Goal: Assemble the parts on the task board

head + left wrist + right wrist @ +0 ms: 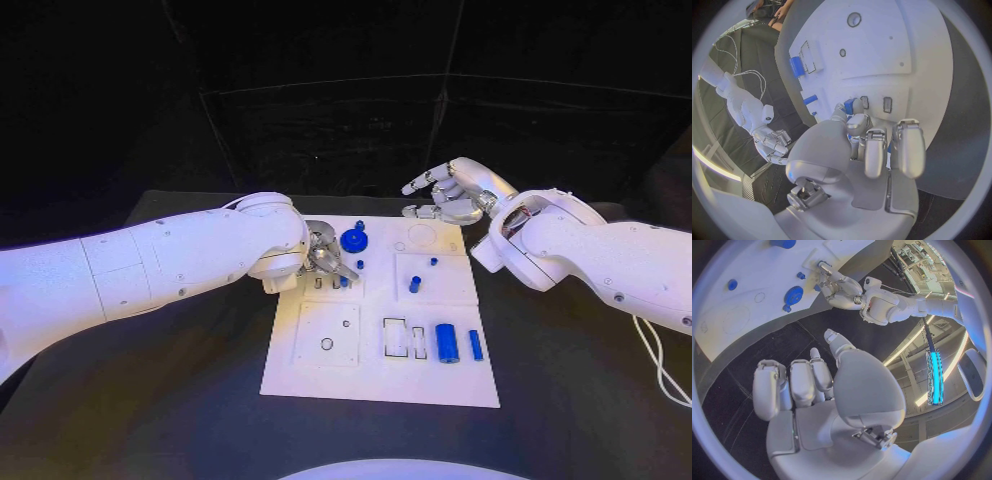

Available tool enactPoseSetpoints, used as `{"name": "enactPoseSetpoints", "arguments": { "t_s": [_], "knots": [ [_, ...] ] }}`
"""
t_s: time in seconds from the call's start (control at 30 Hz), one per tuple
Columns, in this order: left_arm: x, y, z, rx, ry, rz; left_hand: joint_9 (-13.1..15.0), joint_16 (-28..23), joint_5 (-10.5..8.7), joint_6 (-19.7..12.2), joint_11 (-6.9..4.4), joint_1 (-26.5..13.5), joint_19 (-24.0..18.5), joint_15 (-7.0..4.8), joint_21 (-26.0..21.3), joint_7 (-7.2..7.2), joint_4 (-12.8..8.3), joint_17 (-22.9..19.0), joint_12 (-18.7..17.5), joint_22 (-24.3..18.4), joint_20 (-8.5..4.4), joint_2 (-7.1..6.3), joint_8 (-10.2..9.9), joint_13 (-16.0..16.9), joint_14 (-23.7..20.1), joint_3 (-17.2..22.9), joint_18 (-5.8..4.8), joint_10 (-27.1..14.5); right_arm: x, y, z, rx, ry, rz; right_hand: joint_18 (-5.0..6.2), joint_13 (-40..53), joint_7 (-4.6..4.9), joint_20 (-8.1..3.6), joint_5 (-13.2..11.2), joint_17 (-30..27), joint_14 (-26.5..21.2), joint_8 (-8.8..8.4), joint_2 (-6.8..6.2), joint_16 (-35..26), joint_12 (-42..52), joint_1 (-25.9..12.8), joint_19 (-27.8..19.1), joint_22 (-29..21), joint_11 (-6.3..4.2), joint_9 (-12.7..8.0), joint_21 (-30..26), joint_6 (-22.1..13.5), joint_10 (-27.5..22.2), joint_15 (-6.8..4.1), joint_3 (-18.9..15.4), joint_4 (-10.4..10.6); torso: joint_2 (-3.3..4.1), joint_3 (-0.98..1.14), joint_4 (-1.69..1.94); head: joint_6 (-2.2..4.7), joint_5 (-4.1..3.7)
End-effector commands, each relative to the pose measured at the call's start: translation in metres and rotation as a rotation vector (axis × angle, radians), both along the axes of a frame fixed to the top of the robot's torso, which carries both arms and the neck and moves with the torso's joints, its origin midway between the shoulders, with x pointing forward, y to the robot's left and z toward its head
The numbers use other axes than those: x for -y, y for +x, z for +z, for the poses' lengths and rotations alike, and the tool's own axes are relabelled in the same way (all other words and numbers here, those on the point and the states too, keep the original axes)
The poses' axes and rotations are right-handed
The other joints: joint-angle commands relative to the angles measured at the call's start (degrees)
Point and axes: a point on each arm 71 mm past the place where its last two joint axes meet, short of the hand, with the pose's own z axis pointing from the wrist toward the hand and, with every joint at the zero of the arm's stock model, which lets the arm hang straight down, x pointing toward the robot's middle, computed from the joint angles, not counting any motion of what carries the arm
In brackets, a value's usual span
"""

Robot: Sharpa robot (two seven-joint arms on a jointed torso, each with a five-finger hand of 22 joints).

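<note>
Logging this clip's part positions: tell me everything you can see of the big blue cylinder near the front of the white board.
The blue cylinder is the largest loose blue part, smooth and plastic-looking, with flat ends. It lies on its side on the white board, lengthwise front to back, in the front right area. A thinner blue bar lies parallel on its right; rectangular outlined slots sit to its left. Neither hand touches it: the left hand works farther back, the right hand hovers beyond the board's far edge.
</note>
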Motion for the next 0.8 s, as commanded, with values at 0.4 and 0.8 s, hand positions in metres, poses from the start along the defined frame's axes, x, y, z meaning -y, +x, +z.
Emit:
{"name": "enactPoseSetpoints", "arguments": {
  "t_s": [0.4, 0.8],
  "knots": [
    [-0.006, 0.001, 0.004, 0.048, -0.051, -0.005, 3.8, 0.2, 0.09, -2.3, -0.34, -3.9, 0.2, -0.26, -1.3, 0.35, -7.0, 15.1, -3.1, -2.1, -0.45, -6.82, 1.2, -3.4, 6.1, 31.7, 0.03, -0.9, -0.002, 0.002, -0.002, -0.019, -0.014, 0.01, -0.11, 0.0, 0.11, 0.01, 0.3, 0.1, 0.2, 0.4, 0.67, -0.3, 0.0, -0.1, -0.4, -0.1, -0.02, 0.0, -0.2, 0.2, -0.2, 0.08, -0.4, 0.0, -0.04, 0.03, 0.08, -0.18, 0.1],
    [-0.019, -0.006, 0.007, 0.089, -0.093, 0.051, 6.4, 0.2, 0.15, -2.2, -0.33, -10.1, 0.4, -0.41, -1.4, 0.12, -9.0, 15.1, -2.0, -1.9, -0.52, -11.01, 2.8, -2.5, 6.1, 44.5, 0.01, 0.0, 0.0, 0.003, -0.002, -0.022, -0.016, 0.007, -0.1, 0.0, 0.1, 0.0, 0.4, 0.1, 0.2, 0.42, 0.68, -0.3, 0.0, -0.1, -0.4, -0.1, -0.02, 0.0, -0.2, 0.2, -0.2, 0.08, -0.4, 0.0, -0.09, 0.04, 0.17, -0.29, 0.16]
  ]
}}
